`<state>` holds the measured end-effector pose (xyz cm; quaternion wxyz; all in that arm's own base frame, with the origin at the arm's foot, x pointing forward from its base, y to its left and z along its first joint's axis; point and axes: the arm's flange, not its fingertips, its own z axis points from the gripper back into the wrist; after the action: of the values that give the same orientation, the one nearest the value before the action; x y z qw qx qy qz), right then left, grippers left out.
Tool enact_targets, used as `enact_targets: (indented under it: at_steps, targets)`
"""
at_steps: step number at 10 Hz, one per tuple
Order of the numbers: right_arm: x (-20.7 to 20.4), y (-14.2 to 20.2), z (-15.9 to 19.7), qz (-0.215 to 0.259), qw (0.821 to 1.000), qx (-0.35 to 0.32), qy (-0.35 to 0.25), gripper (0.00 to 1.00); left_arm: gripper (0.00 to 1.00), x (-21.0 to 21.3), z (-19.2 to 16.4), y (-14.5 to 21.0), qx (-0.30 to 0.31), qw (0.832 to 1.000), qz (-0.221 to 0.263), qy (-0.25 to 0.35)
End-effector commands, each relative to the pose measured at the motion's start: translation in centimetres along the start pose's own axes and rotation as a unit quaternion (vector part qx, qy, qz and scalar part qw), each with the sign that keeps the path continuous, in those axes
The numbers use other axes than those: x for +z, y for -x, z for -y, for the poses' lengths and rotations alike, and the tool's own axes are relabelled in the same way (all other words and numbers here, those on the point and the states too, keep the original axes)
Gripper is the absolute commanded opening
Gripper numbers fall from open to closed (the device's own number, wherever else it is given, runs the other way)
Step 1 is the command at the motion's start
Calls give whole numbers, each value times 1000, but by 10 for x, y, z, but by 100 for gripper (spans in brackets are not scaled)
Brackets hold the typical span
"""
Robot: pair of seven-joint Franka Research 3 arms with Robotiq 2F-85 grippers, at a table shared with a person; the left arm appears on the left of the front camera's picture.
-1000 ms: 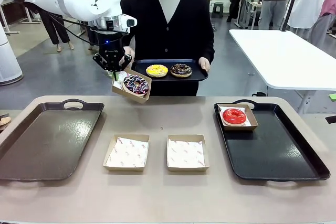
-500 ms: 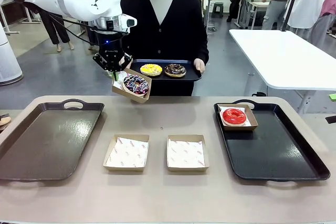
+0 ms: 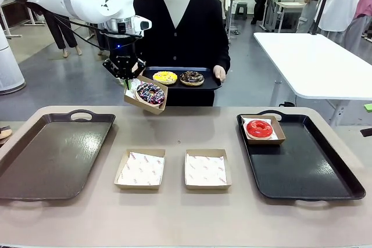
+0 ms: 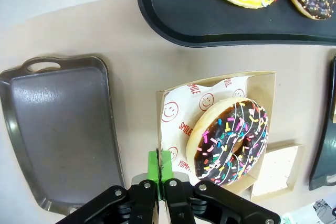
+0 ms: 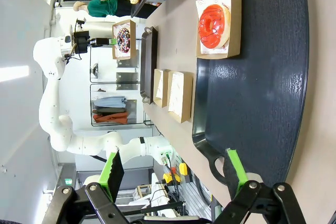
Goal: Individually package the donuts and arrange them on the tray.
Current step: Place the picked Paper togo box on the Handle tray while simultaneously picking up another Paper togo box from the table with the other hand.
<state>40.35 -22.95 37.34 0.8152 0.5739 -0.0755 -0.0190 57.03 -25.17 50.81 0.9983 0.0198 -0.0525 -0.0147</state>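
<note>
"Carrying wants a level wrist: the left gripper [image 4: 158, 174], fingers pinched shut on the rim of a shallow brown cardboard box [image 4: 176, 114], holds the purple sprinkled ring donut [image 4: 210, 150] aloft at eleven o'clock, tilted."
"Other boxes?"
"Glossy red donut [image 3: 251, 129] boxed at eleven o'clock on the black tray [image 3: 308, 166]; two paper-lined boxes [image 3: 140, 169] [image 3: 206, 170] centre, empty. Right gripper [image 5: 173, 163] gapes, empty."

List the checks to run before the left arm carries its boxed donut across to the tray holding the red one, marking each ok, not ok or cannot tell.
1. Left pincer shut on the box edge: ok.
2. Box level: not ok, it hangs tilted.
3. Purple donut inside the box: ok.
4. Bare room on the right tray beside the red donut's box: ok.
5. Person's tray apart from the held box: ok, a gap shows.
6. Right pincer open: ok.
</note>
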Motion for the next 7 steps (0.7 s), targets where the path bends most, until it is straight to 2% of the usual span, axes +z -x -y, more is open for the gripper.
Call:
enact_targets:
  at_steps: [1,3,5,7]
  targets:
    - [0,1,2,1,1000,-6,2,100,1,2,-2,4,-3,1000,4,0]
    - [0,0,0,0,1000,0,0,100,1,0,0,0,0,1000,0,0]
    - [-21,10,-32,-8,994,58,93,100,1,10,-16,11,-28,999,6,-31]
    - [-44,22,-92,-52,978,83,182,100,1,35,-52,23,-37,997,24,-57]
